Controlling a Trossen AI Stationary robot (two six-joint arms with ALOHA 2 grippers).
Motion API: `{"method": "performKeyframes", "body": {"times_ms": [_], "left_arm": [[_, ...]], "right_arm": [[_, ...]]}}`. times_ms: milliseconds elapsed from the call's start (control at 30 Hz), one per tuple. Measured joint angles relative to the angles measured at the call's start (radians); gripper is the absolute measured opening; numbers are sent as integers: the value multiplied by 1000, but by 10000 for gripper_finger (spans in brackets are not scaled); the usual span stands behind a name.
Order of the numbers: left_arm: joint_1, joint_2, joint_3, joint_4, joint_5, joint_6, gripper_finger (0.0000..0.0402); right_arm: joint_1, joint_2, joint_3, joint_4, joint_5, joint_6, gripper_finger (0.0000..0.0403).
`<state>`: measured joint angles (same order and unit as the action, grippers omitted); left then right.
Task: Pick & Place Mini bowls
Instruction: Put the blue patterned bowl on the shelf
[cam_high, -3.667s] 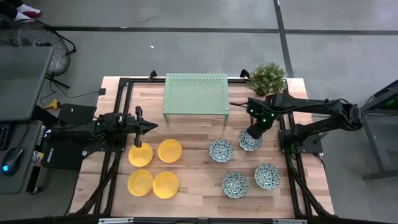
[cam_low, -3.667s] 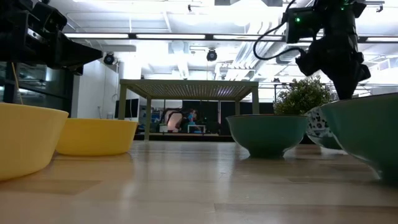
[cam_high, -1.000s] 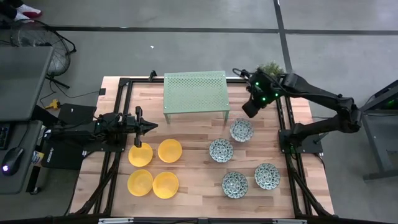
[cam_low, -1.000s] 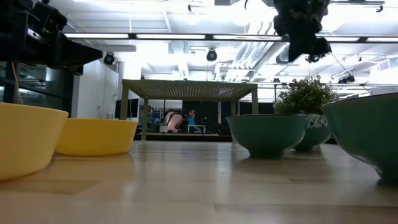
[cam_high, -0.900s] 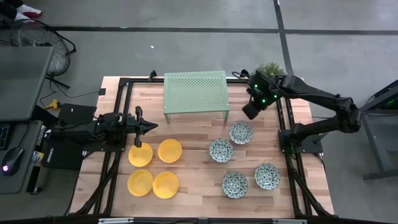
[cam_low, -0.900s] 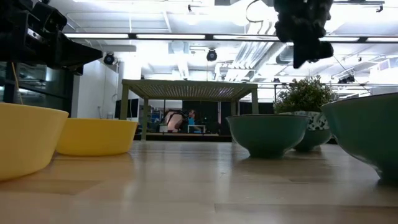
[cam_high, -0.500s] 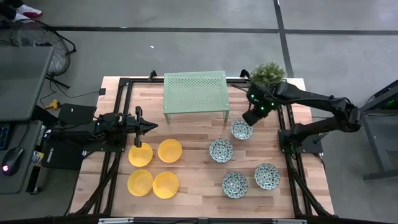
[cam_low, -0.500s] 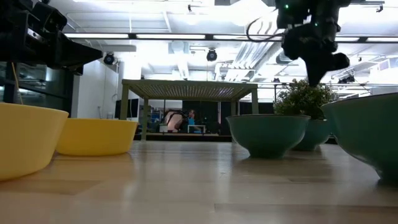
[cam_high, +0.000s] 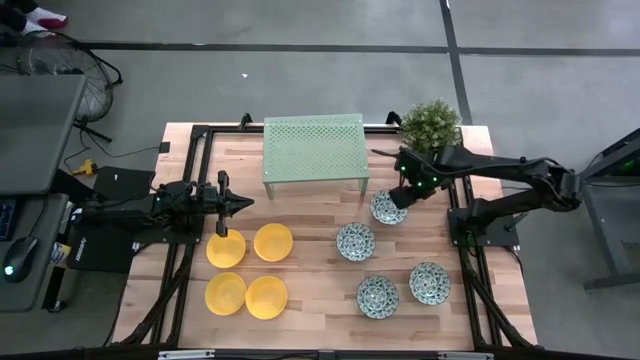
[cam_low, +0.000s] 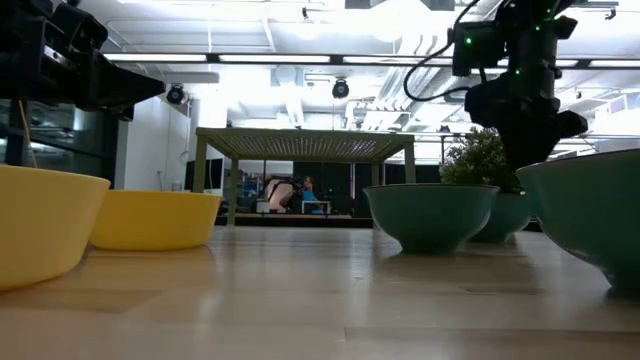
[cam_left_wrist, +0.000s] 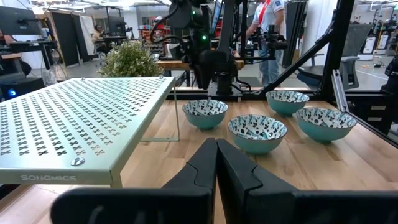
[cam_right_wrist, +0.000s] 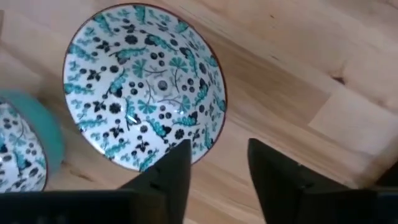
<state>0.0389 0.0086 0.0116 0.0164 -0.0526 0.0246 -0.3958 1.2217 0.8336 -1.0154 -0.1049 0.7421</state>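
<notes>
Bowls all over the table from above: four yellow ones in a square, nearest the rack (cam_high: 314, 148) being yellow bowl (cam_high: 273, 241), with yellow bowl two (cam_high: 226, 249) beside it under my left gripper (cam_high: 240, 203), and yellow bowls three (cam_high: 226, 293) and four (cam_high: 266, 296) farther from the rack. On the other side of the rack's front sit my four patterned ones: patterned bowl (cam_high: 386, 208) just off the rack's corner, bowl two (cam_high: 355, 241), bowl three (cam_high: 378, 295) and bowl four (cam_high: 429, 283) farther out. My right gripper (cam_high: 401, 196) hangs over the rim of patterned bowl, on the side toward the plant (cam_high: 431, 124). My left arm waits, just off the rack's other corner.

Low down now: the rack stands in the background, a yellow bowl (cam_low: 157, 219) and a bigger-looking one (cam_low: 45, 222) on one side, teal undersides of the patterned bowls (cam_low: 431, 214) on the other. My right gripper (cam_low: 525, 140) drops in front of the plant (cam_low: 480, 158).

Left wrist: my own fingers (cam_left_wrist: 199, 167) are pressed together, tips meeting. Past them, the rack (cam_left_wrist: 73, 118), then four patterned bowls, the nearest (cam_left_wrist: 257, 132).

Right wrist: fingers (cam_right_wrist: 166, 177) spread, nothing between them but wood, and they sit at the rim of patterned bowl (cam_right_wrist: 144, 84), which rests on the table (cam_right_wrist: 292, 74). A second bowl's edge (cam_right_wrist: 23, 148) shows beside it.
</notes>
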Motion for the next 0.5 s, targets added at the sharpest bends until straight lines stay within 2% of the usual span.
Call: {"method": "performKeyframes", "body": {"times_ms": [200, 500], "left_arm": [[0, 0, 0, 0, 0, 0, 7], [0, 0, 0, 0, 0, 0, 7]], "right_arm": [[0, 0, -73, 82, 1, 54, 193], [0, 2, -142, 155, -7, 95, 187]]}}
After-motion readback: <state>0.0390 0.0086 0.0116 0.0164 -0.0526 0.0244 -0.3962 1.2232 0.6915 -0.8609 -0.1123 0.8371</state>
